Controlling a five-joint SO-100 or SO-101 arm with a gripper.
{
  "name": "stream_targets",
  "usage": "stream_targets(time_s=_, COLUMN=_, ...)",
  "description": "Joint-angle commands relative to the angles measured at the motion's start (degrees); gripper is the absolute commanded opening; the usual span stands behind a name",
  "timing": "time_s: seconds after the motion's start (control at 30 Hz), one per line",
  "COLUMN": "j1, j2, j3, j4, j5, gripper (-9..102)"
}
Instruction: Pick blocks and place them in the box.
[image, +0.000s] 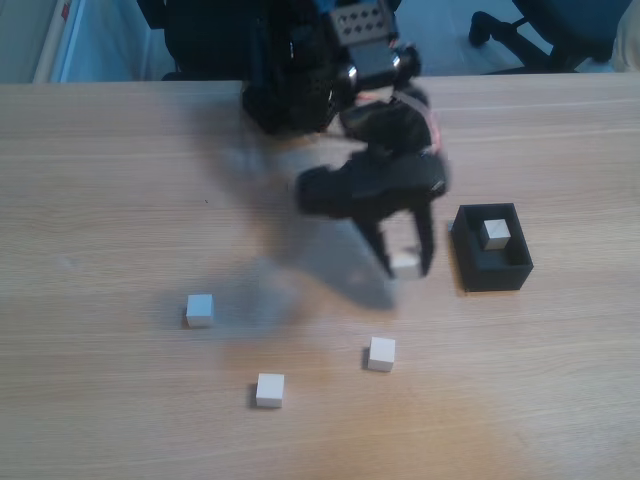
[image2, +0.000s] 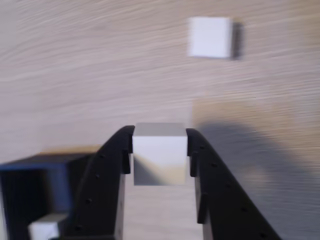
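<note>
Hand: my hand (image2: 160, 152) is closed on one white block (image2: 160, 152), a finger flat against each side face; in the fixed view the block (image: 405, 264) sits between my fingertips.
Grip: squeezing across two opposite faces keeps the cube square, so it should drop cleanly when I let go.
Height: carried block looks clear of the table (image: 120, 180), though blur makes the gap hard to judge.
Box: black box (image: 492, 247) lies just to the right of my hand in the fixed view; in the wrist view its corner (image2: 35, 170) shows lower left.
Box contents: one block (image: 495, 234) already inside, towards the back.
Loose blocks: three on the table in the fixed view, at left (image: 200, 310), front (image: 270, 390) and front right (image: 381, 353), well apart, so each can be taken alone.
Stage: carrying, I judge; two of five dealt with once this one lands.
Next: bring the hand over the open top before releasing.
Risk: thin walls; a low approach could nudge the box.
</note>
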Motion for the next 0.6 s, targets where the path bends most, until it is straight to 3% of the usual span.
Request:
stream_targets(time_s=0.0, j1=-6.68, j2=5.27, j3=-0.35, j4=0.79, j5=-0.09, gripper=0)
stream_targets(time_s=0.33, j1=-18.63, j2=5.27, j3=-0.97, j4=-0.79, j5=0.00, gripper=0)
stream_targets(time_s=0.57, j1=-18.81, j2=4.92, j3=0.70, j4=-0.97, j5=-2.64, gripper=13)
